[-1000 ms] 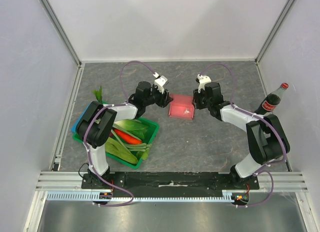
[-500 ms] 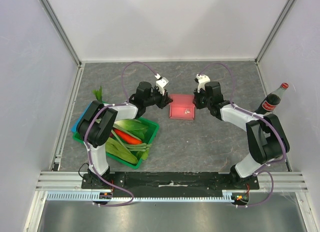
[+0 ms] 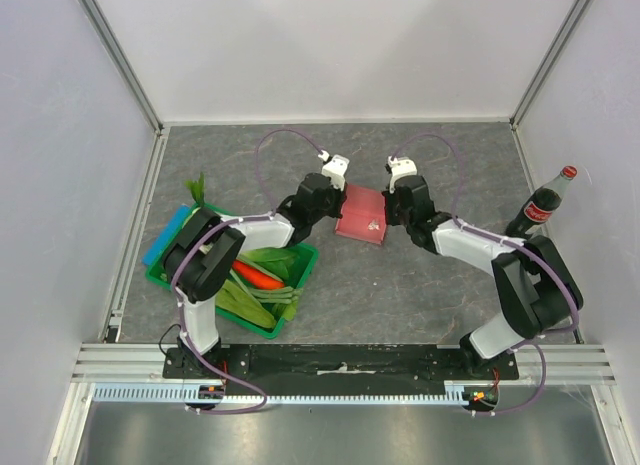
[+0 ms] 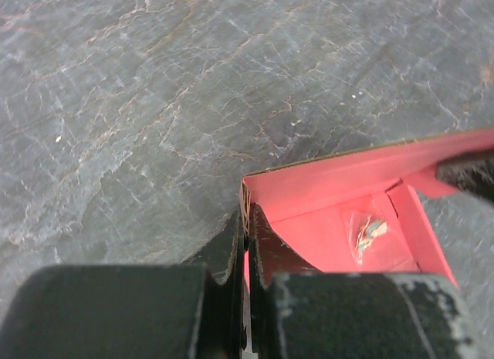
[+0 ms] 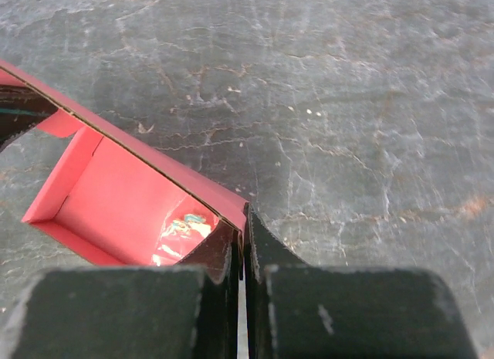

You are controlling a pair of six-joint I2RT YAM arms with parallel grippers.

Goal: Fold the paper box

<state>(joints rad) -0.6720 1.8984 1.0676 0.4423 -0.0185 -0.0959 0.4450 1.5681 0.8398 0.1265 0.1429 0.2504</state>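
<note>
The pink paper box [image 3: 362, 214] stands open-topped on the grey table between the two arms. A small clear packet [image 4: 369, 231] lies on its floor. My left gripper [image 3: 332, 198] is shut on the box's left wall; in the left wrist view [image 4: 247, 220] the thin card edge runs between the two black fingers. My right gripper [image 3: 392, 207] is shut on the opposite wall, and the right wrist view [image 5: 245, 224] shows that wall's corner pinched between its fingers. The box [image 5: 123, 201] is tilted a little in the top view.
A green crate [image 3: 240, 285] with leafy vegetables and a carrot stands at the left, under the left arm's elbow. A cola bottle [image 3: 545, 202] stands at the right wall. Enclosure walls ring the table.
Both grippers have gone from part-open to shut on the box's side walls. The wrists moved in toward the box, which now sits slightly turned.
</note>
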